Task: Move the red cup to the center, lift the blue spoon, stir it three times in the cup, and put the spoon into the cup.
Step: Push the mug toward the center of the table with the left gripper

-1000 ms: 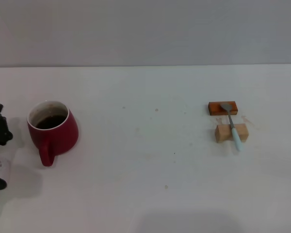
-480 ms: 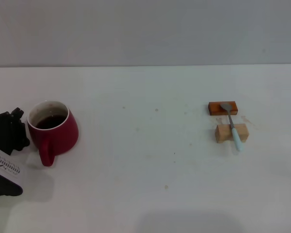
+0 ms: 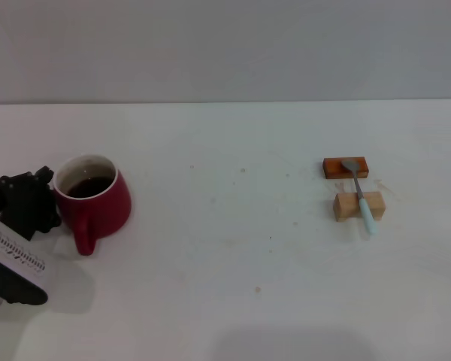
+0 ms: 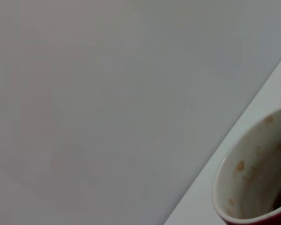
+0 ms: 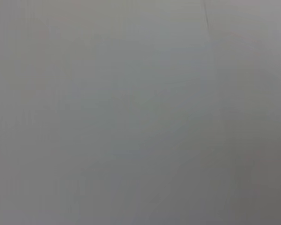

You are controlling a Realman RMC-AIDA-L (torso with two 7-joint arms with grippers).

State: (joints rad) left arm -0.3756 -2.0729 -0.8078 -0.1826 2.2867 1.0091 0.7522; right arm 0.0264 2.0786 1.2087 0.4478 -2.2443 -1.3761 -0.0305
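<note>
The red cup (image 3: 99,204) stands at the left of the white table (image 3: 225,256), dark liquid inside, its handle toward the front edge. Its stained white inner rim (image 4: 253,187) fills a corner of the left wrist view. My left gripper (image 3: 28,201), a black head on a white-labelled arm, is pressed against the cup's left side. At the right lies the blue spoon (image 3: 361,197): its grey bowl rests on an orange-brown block (image 3: 346,167) and its pale blue handle crosses a pale wooden block (image 3: 358,206). The right gripper shows in no view.
A grey wall (image 3: 225,45) runs behind the table's far edge. Bare white tabletop lies between the cup and the blocks. The right wrist view holds only a plain grey surface.
My left gripper has come in from the left edge to the cup's side. The cup has slid a little to the right with it. Spoon and blocks have not moved.
</note>
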